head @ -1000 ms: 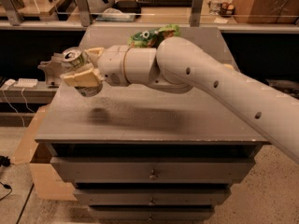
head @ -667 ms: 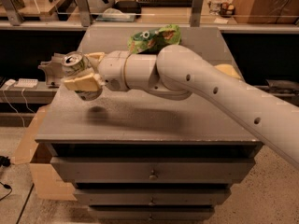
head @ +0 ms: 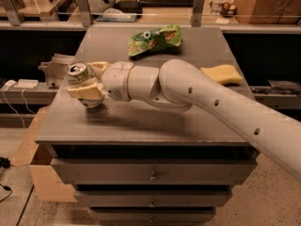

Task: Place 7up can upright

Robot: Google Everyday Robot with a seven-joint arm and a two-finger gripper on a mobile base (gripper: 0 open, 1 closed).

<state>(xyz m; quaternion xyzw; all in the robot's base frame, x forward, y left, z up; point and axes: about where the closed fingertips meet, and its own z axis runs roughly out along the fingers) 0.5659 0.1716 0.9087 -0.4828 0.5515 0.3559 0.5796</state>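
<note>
The 7up can (head: 79, 77) is a small pale can with a silver pull-tab top facing up, near the left edge of the grey drawer cabinet's top (head: 141, 121). My gripper (head: 85, 84) is shut on the can, one cream finger (head: 87, 92) in front of it and one behind it. The can stands roughly upright, its base at or just above the cabinet top; its middle is hidden by the finger. My white arm reaches in from the lower right.
A green and orange snack bag (head: 155, 39) lies at the back of the cabinet top. A yellow sponge-like piece (head: 221, 73) lies at the right. A cardboard box (head: 40, 173) stands on the floor at the left. Shelves run behind.
The gripper with the can has moved down and a little toward the front of the cabinet top. The can has turned more upright.
</note>
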